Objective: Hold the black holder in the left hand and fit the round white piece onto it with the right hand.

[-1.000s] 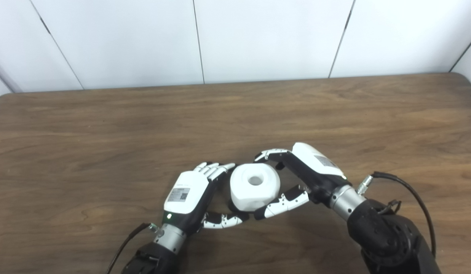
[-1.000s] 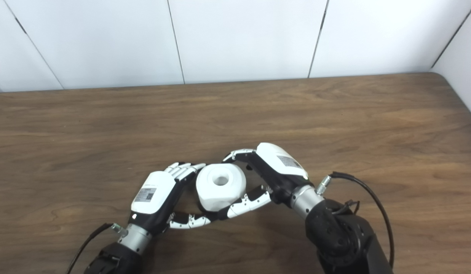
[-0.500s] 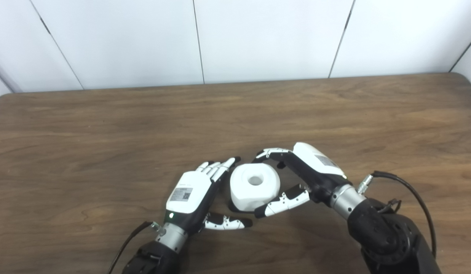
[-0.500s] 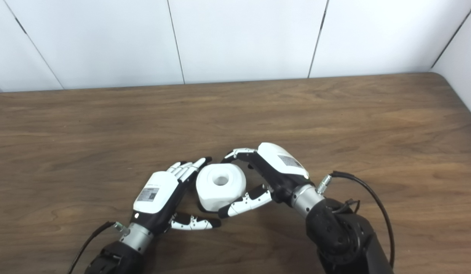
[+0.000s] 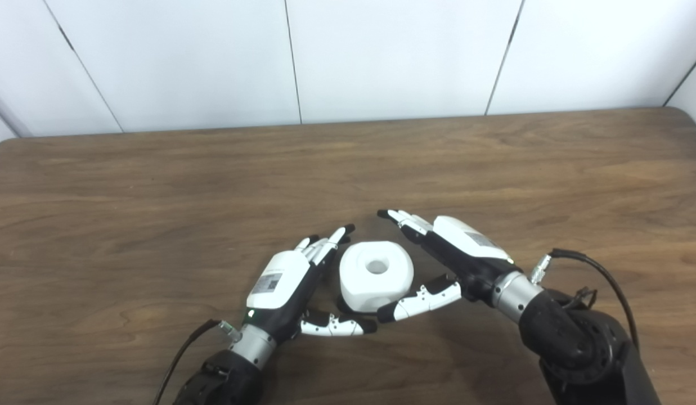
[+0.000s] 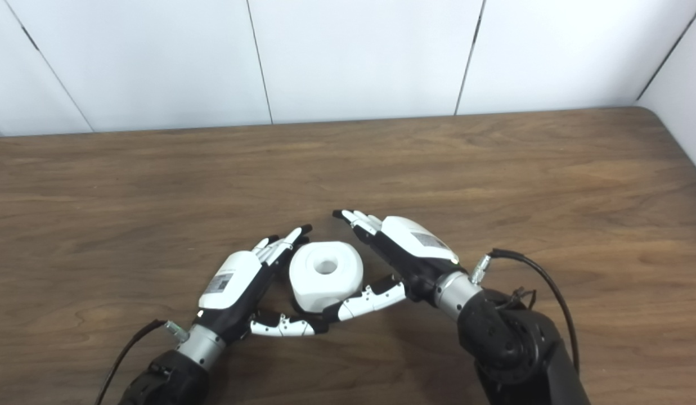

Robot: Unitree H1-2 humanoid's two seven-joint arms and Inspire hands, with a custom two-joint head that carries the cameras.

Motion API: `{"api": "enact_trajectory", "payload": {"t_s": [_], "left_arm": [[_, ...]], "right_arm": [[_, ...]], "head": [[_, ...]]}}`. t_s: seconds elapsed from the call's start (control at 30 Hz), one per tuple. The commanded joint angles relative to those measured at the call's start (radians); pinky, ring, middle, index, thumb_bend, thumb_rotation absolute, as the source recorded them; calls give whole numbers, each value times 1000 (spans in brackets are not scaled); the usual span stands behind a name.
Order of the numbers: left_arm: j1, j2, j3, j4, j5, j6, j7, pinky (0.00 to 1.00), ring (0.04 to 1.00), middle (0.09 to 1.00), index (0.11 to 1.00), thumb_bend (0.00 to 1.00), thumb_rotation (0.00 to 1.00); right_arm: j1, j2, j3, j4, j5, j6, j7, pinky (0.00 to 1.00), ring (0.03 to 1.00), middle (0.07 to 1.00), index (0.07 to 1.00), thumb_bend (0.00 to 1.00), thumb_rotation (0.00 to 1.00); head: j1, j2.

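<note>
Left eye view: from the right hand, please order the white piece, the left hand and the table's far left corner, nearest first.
From the right hand:
1. White piece, just to its left, between both hands.
2. Left hand, beyond the piece, further left.
3. Table's far left corner, at the back, by the wall.

The round white piece with a hollow centre (image 5: 375,275) is plain matte white over a black holder edge (image 5: 344,306). The dark brown wood-grain table (image 5: 156,185) shows streaky grain. Both black-and-white robot hands (image 5: 286,281) (image 5: 457,253) carry grey labels.

Labels on both robot hand backs, print unreadable
</note>
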Motion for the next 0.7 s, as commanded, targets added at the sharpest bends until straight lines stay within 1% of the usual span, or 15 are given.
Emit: {"api": "enact_trajectory", "payload": {"t_s": [0.0,0.17,0.23,0.27,0.33,0.37,0.43,0.53,0.63,0.67], "left_arm": [[13,10,1,-21,-47,74,-92,843,923,940,1000,1000,467],[22,25,24,-75,-96,127,-135,834,955,976,1000,1000,434],[27,37,34,-91,-120,125,-141,819,957,986,1000,1000,439],[30,45,41,-101,-136,123,-146,815,955,988,1000,1000,449],[37,58,61,-129,-184,141,-167,819,957,987,1000,1000,469],[39,61,67,-137,-199,150,-175,826,961,989,1000,1000,474],[45,80,86,-169,-226,175,-193,838,964,988,1000,1000,497],[52,108,111,-215,-266,212,-223,874,977,994,1000,1000,523],[62,124,150,-235,-342,235,-240,940,995,1000,1000,1000,493],[64,128,157,-237,-358,239,-241,947,998,1000,1000,1000,486]], "right_arm": [[-44,-17,-28,-41,18,4,34,944,1000,1000,1000,1000,642],[-61,-31,-56,-31,46,4,78,995,1000,1000,1000,1000,631],[-68,-41,-75,-25,81,4,101,999,1000,1000,1000,1000,644],[-71,-43,-93,-22,108,4,114,1000,1000,1000,1000,1000,662],[-72,-38,-137,-16,166,4,125,1000,1000,1000,1000,1000,697],[-72,-36,-150,-14,181,4,128,992,1000,1000,1000,1000,706],[-68,-42,-184,-12,212,4,130,941,1000,1000,1000,1000,733],[-67,-55,-217,-7,232,4,135,905,1000,1000,1000,1000,764],[-69,-60,-246,0,239,4,147,887,1000,1000,1000,1000,793],[-69,-59,-254,1,241,4,151,890,1000,1000,1000,1000,794]], "head": [[1,1],[3,3],[5,3],[5,3],[8,4],[8,4],[9,5],[11,5],[10,5],[10,5]]}}
